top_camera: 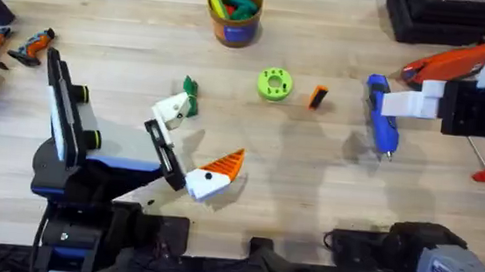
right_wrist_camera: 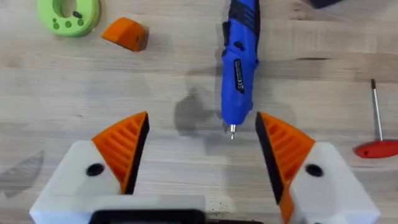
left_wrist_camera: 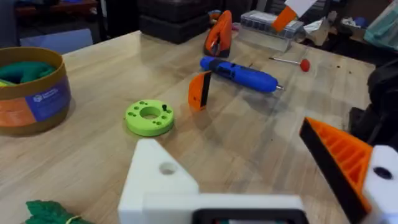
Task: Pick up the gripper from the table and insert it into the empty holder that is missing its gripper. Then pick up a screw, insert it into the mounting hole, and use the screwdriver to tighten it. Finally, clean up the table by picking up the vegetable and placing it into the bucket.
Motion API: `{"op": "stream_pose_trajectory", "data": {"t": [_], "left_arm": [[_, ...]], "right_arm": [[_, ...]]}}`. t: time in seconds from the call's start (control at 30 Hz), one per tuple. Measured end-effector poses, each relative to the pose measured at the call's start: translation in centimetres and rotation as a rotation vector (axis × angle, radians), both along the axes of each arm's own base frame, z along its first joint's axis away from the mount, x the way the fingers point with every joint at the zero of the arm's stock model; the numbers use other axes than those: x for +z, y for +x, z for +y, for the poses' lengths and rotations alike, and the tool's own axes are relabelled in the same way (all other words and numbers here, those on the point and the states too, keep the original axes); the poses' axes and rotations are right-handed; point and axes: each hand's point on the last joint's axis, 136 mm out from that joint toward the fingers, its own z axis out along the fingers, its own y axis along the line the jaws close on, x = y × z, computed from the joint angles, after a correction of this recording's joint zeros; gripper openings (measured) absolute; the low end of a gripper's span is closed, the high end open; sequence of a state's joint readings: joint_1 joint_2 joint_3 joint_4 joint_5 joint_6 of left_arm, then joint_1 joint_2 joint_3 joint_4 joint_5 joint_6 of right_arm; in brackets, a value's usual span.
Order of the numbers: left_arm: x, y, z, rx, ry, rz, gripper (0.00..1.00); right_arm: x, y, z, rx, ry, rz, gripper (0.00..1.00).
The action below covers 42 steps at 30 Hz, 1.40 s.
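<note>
Right hand (right_wrist_camera: 202, 155) spread, small orange wedge-shaped plastic piece (right_wrist_camera: 125, 33) ahead, beside the blue pen-shaped screwdriver (right_wrist_camera: 239, 62). Left hand (left_wrist_camera: 261, 180) spread, one pad missing. Centre over wedge before closing.

Right end effector (right_wrist_camera: 199, 149) hangs with fingers spread wide; left arm low.
</note>
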State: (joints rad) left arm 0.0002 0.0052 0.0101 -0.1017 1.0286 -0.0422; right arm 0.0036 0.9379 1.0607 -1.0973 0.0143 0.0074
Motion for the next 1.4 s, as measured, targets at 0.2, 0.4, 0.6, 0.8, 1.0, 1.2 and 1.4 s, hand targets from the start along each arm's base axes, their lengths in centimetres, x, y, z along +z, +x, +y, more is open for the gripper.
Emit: {"op": "stream_pose_trajectory", "data": {"t": [0.2, 0.4, 0.6, 0.8, 1.0, 1.2, 1.4], "left_arm": [[0.0, 0.0, 0.0, 0.0, 0.0, 0.0, 0.986], [0.0, 0.0, 0.0, 0.0, 0.0, 0.0, 0.986], [0.0, 0.0, 0.0, 0.0, 0.0, 0.0, 0.986], [0.0, 0.0, 0.0, 0.0, 0.0, 0.0, 0.986], [0.0, 0.0, 0.0, 0.0, 0.0, 0.0, 0.986], [0.0, 0.0, 0.0, 0.0, 0.0, 0.0, 0.986], [0.0, 0.0, 0.0, 0.0, 0.0, 0.0, 0.986]], "right_arm": [[0.0, 0.0, 0.0, 0.0, 0.0, 0.0, 0.985], [0.0, 0.0, 0.0, 0.0, 0.0, 0.0, 0.984], [0.0, -0.1, 0.0, 0.0, 0.0, 0.003, 0.985], [0.0, 0.1, 0.0, 0.0, 0.001, -0.003, 0.99], [-0.3, -0.6, 0.1, -0.014, 0.016, 0.027, 0.99], [-0.2, -1.2, 0.7, -0.028, 0.034, 0.102, 0.991], [0.4, 0.6, 2.7, 0.017, 0.043, 0.161, 0.991]]}}
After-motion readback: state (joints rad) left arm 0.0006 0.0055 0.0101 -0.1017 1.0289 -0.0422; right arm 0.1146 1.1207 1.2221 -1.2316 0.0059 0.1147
